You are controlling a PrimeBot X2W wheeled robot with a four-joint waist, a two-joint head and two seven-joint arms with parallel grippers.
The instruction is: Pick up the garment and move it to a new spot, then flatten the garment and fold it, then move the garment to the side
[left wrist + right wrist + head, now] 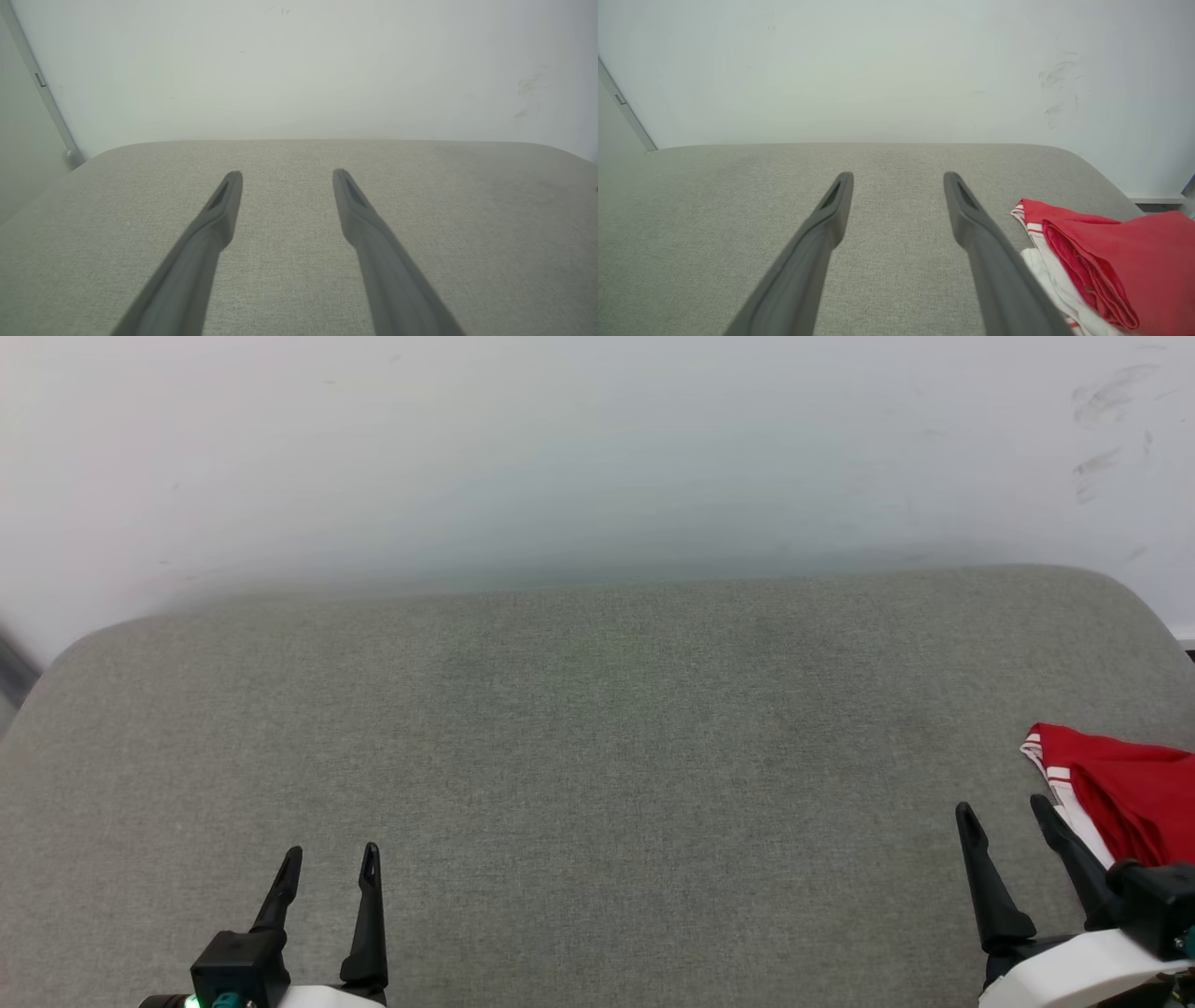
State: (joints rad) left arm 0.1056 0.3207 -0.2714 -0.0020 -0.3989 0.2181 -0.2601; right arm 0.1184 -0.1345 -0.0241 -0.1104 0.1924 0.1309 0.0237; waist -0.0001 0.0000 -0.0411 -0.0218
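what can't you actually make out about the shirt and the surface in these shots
garment: in the head view the right edge cuts it off and the right pincer covers its near part, so its full extent is unknown.
Its front: in the right wrist view, folds and the frame corner hide any print.
grey cushion: its near edge is cut off by the head view's bottom edge.

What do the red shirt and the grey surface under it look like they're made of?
The garment: soft matte knit, likely cotton or polyester, judging by its limp rolled folds. The grey surface: matte woven upholstery cloth, showing a fine flecked weave, seemingly padded.
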